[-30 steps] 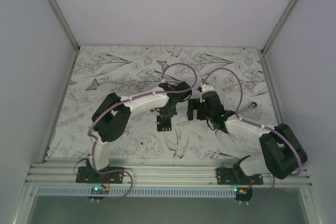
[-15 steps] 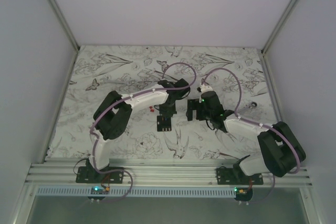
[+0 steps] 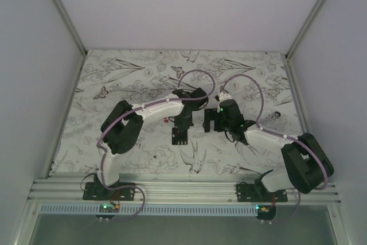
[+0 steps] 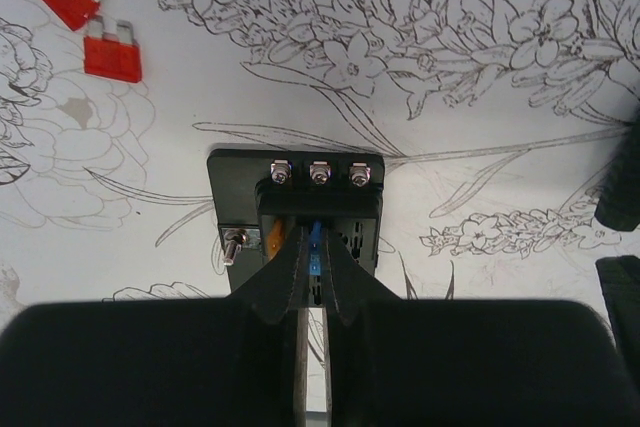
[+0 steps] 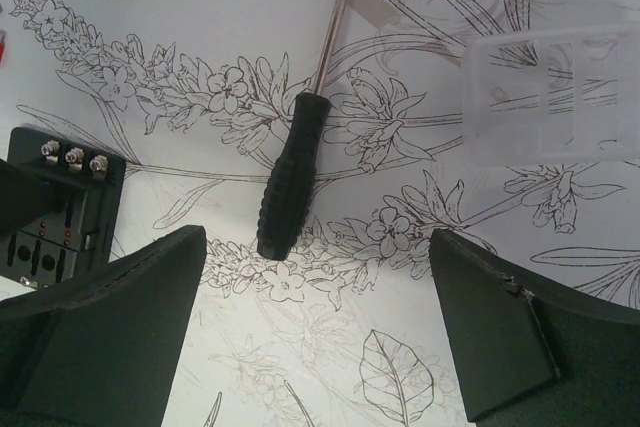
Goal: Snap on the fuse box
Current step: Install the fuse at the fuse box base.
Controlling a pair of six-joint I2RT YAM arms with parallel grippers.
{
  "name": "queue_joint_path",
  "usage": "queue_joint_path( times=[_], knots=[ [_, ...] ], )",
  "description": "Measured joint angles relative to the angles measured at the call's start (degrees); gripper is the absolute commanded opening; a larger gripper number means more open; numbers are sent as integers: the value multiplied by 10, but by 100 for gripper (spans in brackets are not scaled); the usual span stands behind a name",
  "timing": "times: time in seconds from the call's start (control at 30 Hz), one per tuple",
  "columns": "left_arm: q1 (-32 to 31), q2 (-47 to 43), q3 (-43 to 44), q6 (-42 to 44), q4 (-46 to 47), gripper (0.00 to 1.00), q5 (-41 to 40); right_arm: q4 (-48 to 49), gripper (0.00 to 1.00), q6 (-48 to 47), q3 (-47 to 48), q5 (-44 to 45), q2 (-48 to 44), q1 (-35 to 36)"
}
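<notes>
- The worktop (image 3: 114,84) is a flat white sheet printed with black line-art flowers, birds and butterflies.
- Two red fuses (image 4: 112,55) lie loose to the left of the box, close together. They're flat see-through plastic with little metal prongs.
- The left arm (image 3: 155,107) comes up from the near-left base with its elbow kinked out left. The forearm runs right toward the middle, and the wrist is tipped down over the box.
- The left gripper (image 4: 312,267) has matte black fingers tapering to wedge tips. They're pinched almost together on a thin blue fuse (image 4: 313,243), which stands in the box's slots.
- The fuse box (image 4: 297,202) is a flat black plastic rectangle with three shiny screws in a row at one end and an orange fuse showing in a slot. It lies flat about mid-worktop, a bit toward the near edge.
- The right gripper (image 5: 315,317) has chunky black fingers spread wide with nothing in them, just right of the box. Its arm folds back to the near-right corner.
- A screwdriver (image 5: 290,187) with a ribbed black handle and thin metal shaft lies on the worktop.
- A clear plastic cover (image 5: 550,97), rectangular with moulded compartments, lies flat further right.
</notes>
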Motion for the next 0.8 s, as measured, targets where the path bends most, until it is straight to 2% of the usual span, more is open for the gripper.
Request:
queue_joint_path(
  times=[0.3,0.8],
  knots=[
    [-10,-10,0,3,-5,19,10,0,100,0,0,-5,0,0],
    [-1,-28,0,3,-7,17,21,0,100,0,0,-11,3,0]
  ],
)
